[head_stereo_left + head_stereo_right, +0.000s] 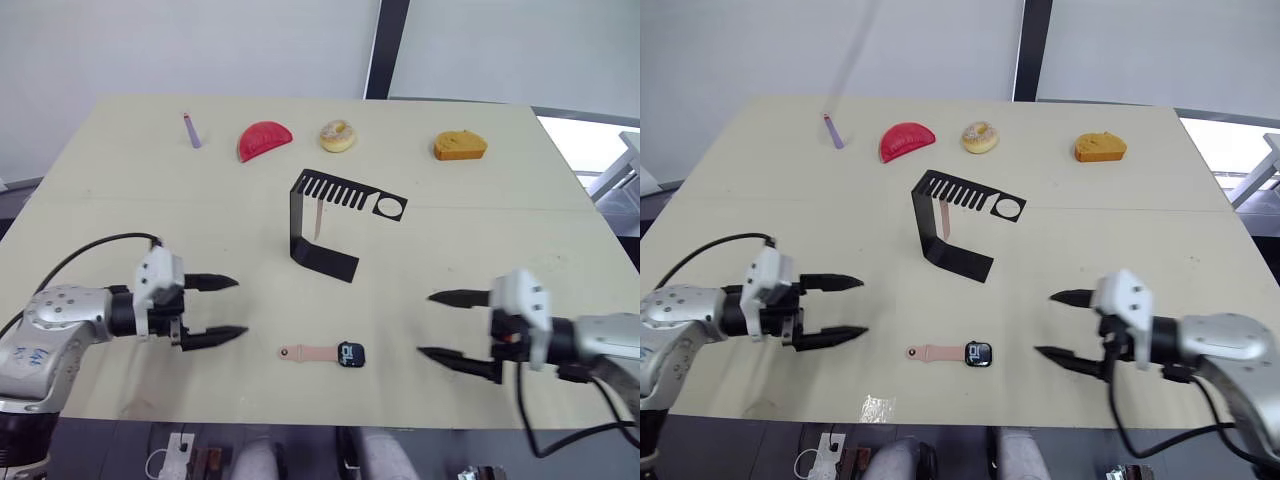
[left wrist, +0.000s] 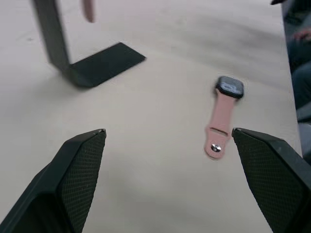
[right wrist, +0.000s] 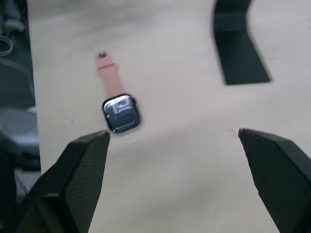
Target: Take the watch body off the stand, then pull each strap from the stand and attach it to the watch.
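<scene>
The watch body (image 1: 351, 354) lies flat on the table near the front edge, with one pink strap (image 1: 310, 353) joined to its left side. The black stand (image 1: 325, 225) stands behind it at mid-table, and a second pale strap (image 1: 317, 219) hangs from its slotted top arm. My left gripper (image 1: 217, 308) is open to the left of the watch, apart from it. My right gripper (image 1: 450, 326) is open to the right of the watch, also apart. In the right wrist view the watch body (image 3: 121, 113) shows light digits on its screen.
Along the far side of the table (image 1: 120, 220) lie a purple stick (image 1: 192, 130), a red slice-shaped piece (image 1: 264, 139), a doughnut (image 1: 337, 135) and an orange bread-like piece (image 1: 460, 146). The table's front edge runs just below both grippers.
</scene>
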